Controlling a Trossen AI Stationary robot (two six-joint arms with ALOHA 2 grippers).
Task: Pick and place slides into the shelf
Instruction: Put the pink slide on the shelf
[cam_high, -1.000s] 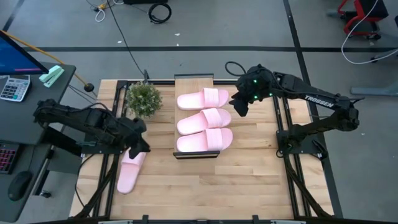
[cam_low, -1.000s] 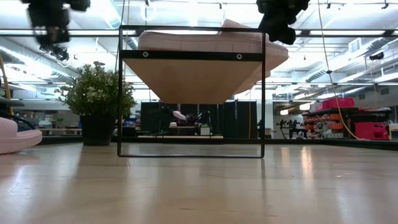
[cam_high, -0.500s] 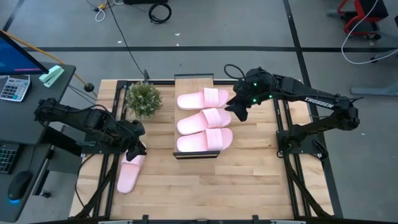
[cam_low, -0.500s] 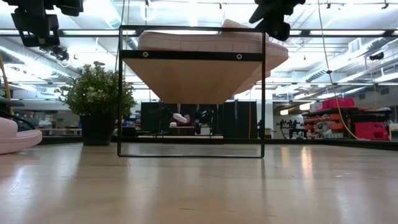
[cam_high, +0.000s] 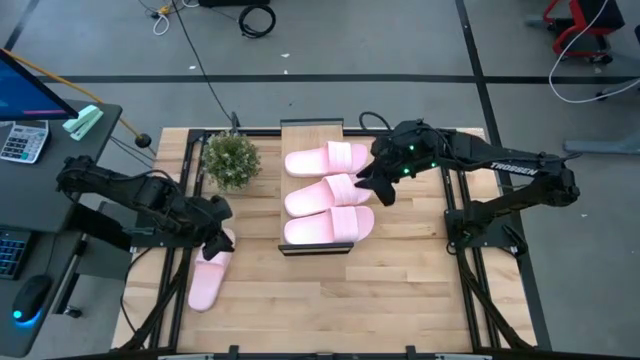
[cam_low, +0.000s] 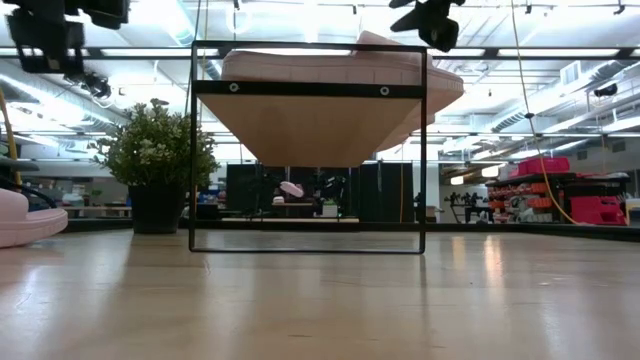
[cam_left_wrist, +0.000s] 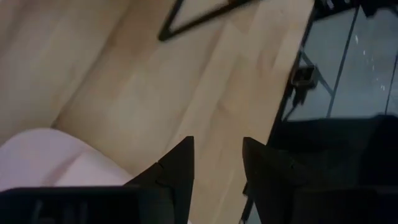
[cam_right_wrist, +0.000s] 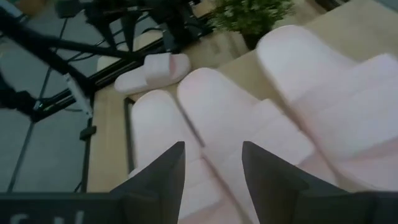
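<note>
Operator, your left claw (cam_high: 222, 240) hangs near the desk's (cam_high: 330, 300) left edge, directly over the toe end of the fourth slide (cam_high: 206, 280). In the left wrist view its fingers (cam_left_wrist: 177, 165) stand parted with bare wood showing between them and nothing gripped; that slide shows beside one finger. The slide lies flat on the desk, well apart from the shelf (cam_high: 312, 130). Seen from above, the claw covers its upper end, and the low view cuts it off at the frame edge.

A potted plant (cam_high: 231, 158) stands near the desk's far left corner, just beside the shelf.

The shelf sits at the middle of the far edge and carries three slides (cam_high: 327, 192) side by side across its plank, straps toward the desk's right edge. You can make out from above that the near and middle slides touch, but not whether the middle and far ones do.

Your right claw (cam_high: 378, 188) hovers over the strap end of the middle slide at the shelf's right side. Its fingers (cam_right_wrist: 163, 175) stand apart, holding nothing.
</note>
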